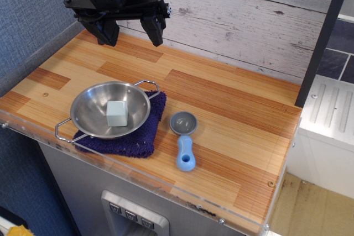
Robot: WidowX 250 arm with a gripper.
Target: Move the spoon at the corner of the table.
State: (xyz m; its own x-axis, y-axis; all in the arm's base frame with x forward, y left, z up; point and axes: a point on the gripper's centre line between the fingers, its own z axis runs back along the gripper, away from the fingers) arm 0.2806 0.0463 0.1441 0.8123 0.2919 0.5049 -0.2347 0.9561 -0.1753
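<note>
The spoon [184,138] lies flat on the wooden table [232,109] near its front middle, its round grey bowl pointing toward the back and its thick light-blue handle pointing toward the front edge. My gripper [131,30] hangs open and empty above the back left of the table, well away from the spoon. Its two dark fingers [153,29] point down with a wide gap between them.
A steel two-handled bowl [97,113] holding a pale green cube [117,113] sits on a dark blue cloth [145,136] just left of the spoon. A clear acrylic rim [166,192] runs along the front edge. A dark post [323,37] stands at the right.
</note>
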